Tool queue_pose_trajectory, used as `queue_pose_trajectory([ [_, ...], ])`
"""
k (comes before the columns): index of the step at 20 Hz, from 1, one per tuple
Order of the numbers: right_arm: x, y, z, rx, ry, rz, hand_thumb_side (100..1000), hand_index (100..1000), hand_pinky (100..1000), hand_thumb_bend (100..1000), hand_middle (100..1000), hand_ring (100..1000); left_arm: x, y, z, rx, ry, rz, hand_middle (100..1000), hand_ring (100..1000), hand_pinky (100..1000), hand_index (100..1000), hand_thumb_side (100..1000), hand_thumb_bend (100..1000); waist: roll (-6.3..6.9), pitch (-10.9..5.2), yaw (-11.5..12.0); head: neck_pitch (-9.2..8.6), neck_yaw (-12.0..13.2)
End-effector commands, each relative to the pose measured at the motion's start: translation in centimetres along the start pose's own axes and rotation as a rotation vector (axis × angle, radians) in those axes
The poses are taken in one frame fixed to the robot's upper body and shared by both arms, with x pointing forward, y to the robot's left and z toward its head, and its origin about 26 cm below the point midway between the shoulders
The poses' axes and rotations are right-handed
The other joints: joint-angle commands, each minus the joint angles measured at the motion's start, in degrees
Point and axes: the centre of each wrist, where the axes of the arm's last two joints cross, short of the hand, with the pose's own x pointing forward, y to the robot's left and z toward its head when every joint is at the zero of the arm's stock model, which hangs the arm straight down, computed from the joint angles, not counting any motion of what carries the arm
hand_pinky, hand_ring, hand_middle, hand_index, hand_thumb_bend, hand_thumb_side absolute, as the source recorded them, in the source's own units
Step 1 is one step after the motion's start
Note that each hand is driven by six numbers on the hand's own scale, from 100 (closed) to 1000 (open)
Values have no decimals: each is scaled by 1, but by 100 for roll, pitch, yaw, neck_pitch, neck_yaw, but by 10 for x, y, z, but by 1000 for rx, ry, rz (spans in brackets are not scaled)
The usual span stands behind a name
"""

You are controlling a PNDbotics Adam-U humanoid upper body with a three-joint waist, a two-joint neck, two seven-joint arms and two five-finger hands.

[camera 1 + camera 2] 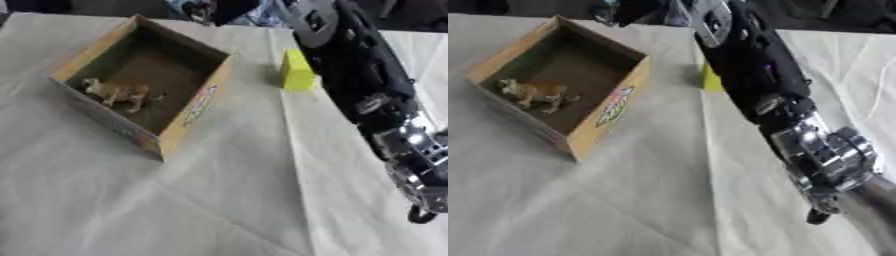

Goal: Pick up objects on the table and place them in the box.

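Observation:
An open cardboard box (199, 102) stands on the table at the left. A small tan toy animal (119, 93) lies inside it near the left wall. A yellow block (296, 71) stands on the cloth to the right of the box. My right arm (367, 85) crosses the view from the lower right to the top centre, passing close beside the block and hiding most of it in the right eye view. My right hand (208, 11) shows only as a dark shape at the top edge, beyond the box's far corner. My left hand is out of sight.
A pale creased cloth (175, 200) covers the table. Dark and bluish things (262, 15) lie past the far edge, behind the arm.

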Motion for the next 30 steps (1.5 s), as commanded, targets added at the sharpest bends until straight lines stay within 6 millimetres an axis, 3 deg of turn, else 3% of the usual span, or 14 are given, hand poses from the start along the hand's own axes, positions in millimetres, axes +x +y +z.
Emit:
queue_pose_trajectory([
  [1, -9, -23, 29, -34, 26, 24, 599, 934, 909, 141, 827, 853, 4, 5, -5, -2, -26, -23, 1000, 914, 608, 651, 990, 288, 36, -142, -21, -45, 85],
  [2, -12, -23, 34, -29, 33, 27, 599, 934, 912, 141, 827, 853, 4, 5, -5, -2, -25, -24, 1000, 914, 608, 651, 990, 288, 38, -142, -26, -50, 96],
  [7, -33, -17, 56, 30, 91, 55, 506, 928, 937, 312, 840, 883, 4, 6, -5, -3, -24, -28, 1000, 915, 607, 651, 990, 287, 54, -136, -57, -44, 151],
  [13, -55, -11, 78, 97, 157, 89, 527, 922, 965, 409, 855, 911, 4, 6, -5, -5, -24, -31, 1000, 915, 606, 650, 988, 285, 49, -128, -83, -43, 183],
  [15, -62, -10, 84, 114, 175, 104, 505, 923, 969, 436, 856, 908, 4, 6, -5, -5, -24, -32, 1000, 915, 606, 650, 988, 284, 49, -129, -90, -48, 188],
  [16, -65, -8, 86, 124, 183, 113, 444, 921, 973, 470, 859, 909, 4, 6, -5, -6, -25, -32, 1000, 915, 606, 650, 987, 284, 49, -130, -93, -53, 191],
  [30, -101, 24, 102, 262, 328, 191, 384, 938, 989, 587, 856, 928, 4, 5, -6, -18, -29, -32, 1000, 916, 604, 647, 973, 279, 51, -114, -111, -78, 194],
])
